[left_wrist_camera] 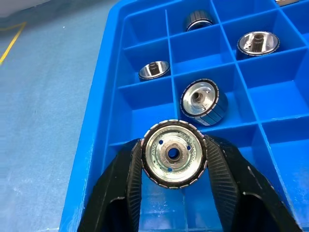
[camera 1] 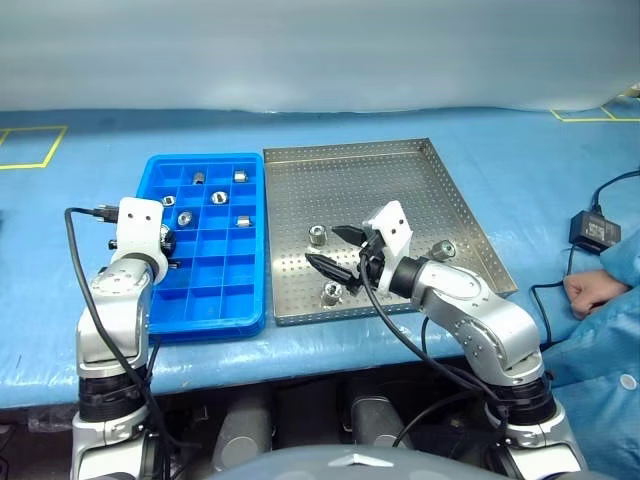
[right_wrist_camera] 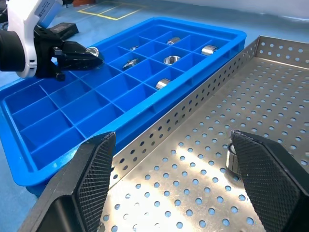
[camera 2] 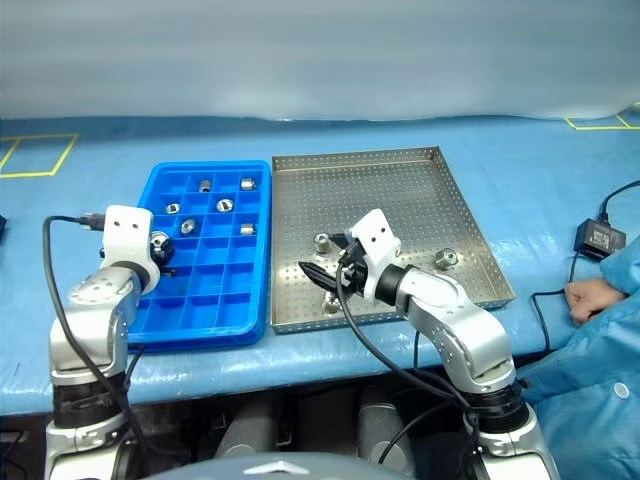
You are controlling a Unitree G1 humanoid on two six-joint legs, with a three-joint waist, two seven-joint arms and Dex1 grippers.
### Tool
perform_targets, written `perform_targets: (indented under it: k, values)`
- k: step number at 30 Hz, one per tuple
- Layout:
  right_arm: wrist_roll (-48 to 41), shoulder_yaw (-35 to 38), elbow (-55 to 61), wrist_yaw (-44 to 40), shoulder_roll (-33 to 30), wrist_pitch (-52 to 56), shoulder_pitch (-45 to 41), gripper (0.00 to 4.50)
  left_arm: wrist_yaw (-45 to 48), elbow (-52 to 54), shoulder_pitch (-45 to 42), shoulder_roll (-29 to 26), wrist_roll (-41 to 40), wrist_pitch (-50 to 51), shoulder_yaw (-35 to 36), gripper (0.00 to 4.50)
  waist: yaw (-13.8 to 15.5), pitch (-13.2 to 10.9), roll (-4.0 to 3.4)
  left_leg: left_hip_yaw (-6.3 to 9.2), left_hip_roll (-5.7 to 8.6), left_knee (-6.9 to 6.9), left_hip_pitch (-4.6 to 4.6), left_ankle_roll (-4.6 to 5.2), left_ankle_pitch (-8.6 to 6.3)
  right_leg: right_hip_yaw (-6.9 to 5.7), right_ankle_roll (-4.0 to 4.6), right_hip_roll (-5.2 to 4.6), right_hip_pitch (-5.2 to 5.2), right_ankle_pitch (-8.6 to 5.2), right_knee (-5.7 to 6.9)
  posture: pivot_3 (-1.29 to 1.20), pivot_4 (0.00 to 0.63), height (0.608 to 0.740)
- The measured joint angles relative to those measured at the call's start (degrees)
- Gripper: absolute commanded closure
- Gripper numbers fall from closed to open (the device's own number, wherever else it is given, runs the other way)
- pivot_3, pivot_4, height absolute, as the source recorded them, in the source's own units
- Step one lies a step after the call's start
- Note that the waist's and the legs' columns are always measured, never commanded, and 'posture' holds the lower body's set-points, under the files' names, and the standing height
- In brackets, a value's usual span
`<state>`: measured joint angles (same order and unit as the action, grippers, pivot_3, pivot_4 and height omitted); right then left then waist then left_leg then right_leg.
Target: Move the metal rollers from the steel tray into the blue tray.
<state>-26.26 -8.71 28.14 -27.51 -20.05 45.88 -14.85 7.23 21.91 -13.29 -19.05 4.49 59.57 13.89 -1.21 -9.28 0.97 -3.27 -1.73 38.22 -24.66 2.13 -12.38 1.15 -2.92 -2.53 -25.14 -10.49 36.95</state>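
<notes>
Left tool [left_wrist_camera: 173,159]: clenched on a shiny silver ring-like metal roller [left_wrist_camera: 174,153], held over the left columns of the bright blue compartmented plastic tray [camera 1: 160,322], left of centre; forearm rises from the lower left.
Right tool [camera 1: 334,250]: released, jaws wide, pointing left over the grey perforated steel tray [camera 1: 400,180], centre frame.
Loose rollers: three on the steel tray, one [camera 1: 331,292] beside the right tool; six in the blue tray's upper compartments.
Bench [camera 1: 90,340]: blue-covered.

a worktop [camera 1: 420,120] draped in blue cloth, marked near its far corners with yellow tape outlines [camera 1: 35,150]. behind it hangs a pale, plain backdrop [camera 1: 320,50], evenly lit.
</notes>
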Motion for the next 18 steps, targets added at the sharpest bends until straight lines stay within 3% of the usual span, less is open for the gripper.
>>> perform_targets:
  k: [2, 8, 14, 18]
  values:
    - [0.2, 0.0, -0.1, 0.3, 0.0, 0.4, -0.2, 0.46, -1.0, -0.9, 0.2, 0.0, 0.1, 0.2, 0.6, 2.85, 0.0, 0.0, 0.0, 0.0, 0.0, 0.0, -0.01, 0.0, 0.0, -0.01, 0.0, 0.0, -0.01, 0.0, 0.0, 0.0, 0.15, 0.74]
    - [0.4, 0.1, -0.8, 1.4, 0.4, 0.9, -0.8, 0.46, -1.9, -1.4, 0.6, 0.3, -0.9, 0.0, 0.9, 0.92, 0.1, 0.0, 0.01, 0.01, 0.0, -0.02, -0.03, 0.0, 0.0, -0.03, 0.01, -0.02, -0.01, 0.0, -0.03, 0.0, 0.15, 0.74]
    - [1.2, -0.1, -0.8, 1.8, 0.2, 1.0, -0.8, 0.46, 3.3, 0.2, -2.8, 6.3, -10.3, -5.4, 2.9, 0.92, 0.4, 0.0, 0.02, 0.01, -0.02, 0.0, -0.09, -0.01, 0.0, -0.06, 0.07, -0.04, -0.03, 0.04, -0.04, -0.02, 0.15, 0.74]
    - [2.3, -1.1, -0.6, 2.1, -1.4, 1.1, -0.6, 0.46, 13.4, 2.7, -6.9, 4.0, -17.4, -7.7, -3.8, 0.92, 0.4, 0.0, 0.01, -0.02, 0.07, -0.03, -0.09, 0.0, 0.0, -0.03, 0.24, -0.04, -0.03, 0.14, -0.1, -0.02, 0.15, 0.74]
